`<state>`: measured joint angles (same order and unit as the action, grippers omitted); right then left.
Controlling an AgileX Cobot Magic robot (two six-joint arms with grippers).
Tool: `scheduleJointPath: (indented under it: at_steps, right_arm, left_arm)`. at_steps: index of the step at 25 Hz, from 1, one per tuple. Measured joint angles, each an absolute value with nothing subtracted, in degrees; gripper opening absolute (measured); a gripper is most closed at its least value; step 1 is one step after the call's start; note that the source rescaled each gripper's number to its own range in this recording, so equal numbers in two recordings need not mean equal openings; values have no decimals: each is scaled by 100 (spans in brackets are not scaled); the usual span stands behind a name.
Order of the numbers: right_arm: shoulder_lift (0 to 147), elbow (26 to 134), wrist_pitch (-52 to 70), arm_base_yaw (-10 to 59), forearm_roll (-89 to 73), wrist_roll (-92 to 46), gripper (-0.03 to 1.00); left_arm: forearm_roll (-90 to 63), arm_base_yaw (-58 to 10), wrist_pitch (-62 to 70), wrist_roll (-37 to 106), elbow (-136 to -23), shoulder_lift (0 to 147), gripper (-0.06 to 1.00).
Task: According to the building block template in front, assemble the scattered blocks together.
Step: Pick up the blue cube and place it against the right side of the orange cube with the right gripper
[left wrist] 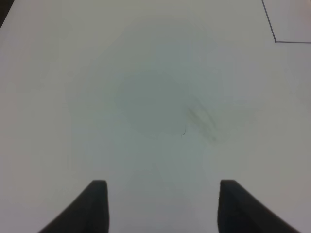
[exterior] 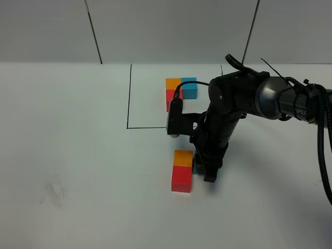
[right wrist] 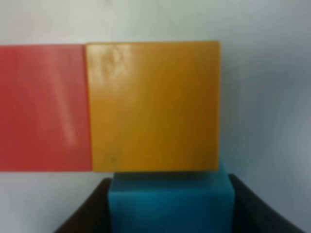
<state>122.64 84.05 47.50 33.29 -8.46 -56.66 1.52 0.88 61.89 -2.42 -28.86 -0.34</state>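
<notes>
The building block template (exterior: 181,88), an orange, light blue and red cluster, sits inside the black drawn rectangle (exterior: 128,96) at the back. Nearer the front, the scattered orange block (exterior: 183,157) and red block (exterior: 181,180) lie joined in a line. My right gripper (exterior: 207,170) reaches down beside them. In the right wrist view the gripper (right wrist: 170,216) is shut on the blue block (right wrist: 169,201), which presses against the orange block (right wrist: 153,107) next to the red block (right wrist: 43,107). My left gripper (left wrist: 163,194) hangs open over bare table with nothing between its fingers.
The right arm (exterior: 270,98) stretches in from the right edge over the table. A faint dark smudge (exterior: 54,192) marks the white tabletop at the front left, and the smudge (left wrist: 201,119) also shows under the left wrist camera.
</notes>
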Motion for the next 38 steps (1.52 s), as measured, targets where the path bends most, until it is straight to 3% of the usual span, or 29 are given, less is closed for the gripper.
scheduleJointPath:
  at_steps: [38]
  right_arm:
    - [12348, 8459, 4827, 3458, -703, -5927, 46]
  left_arm:
    - [152, 88, 6189, -242, -2886, -34, 57]
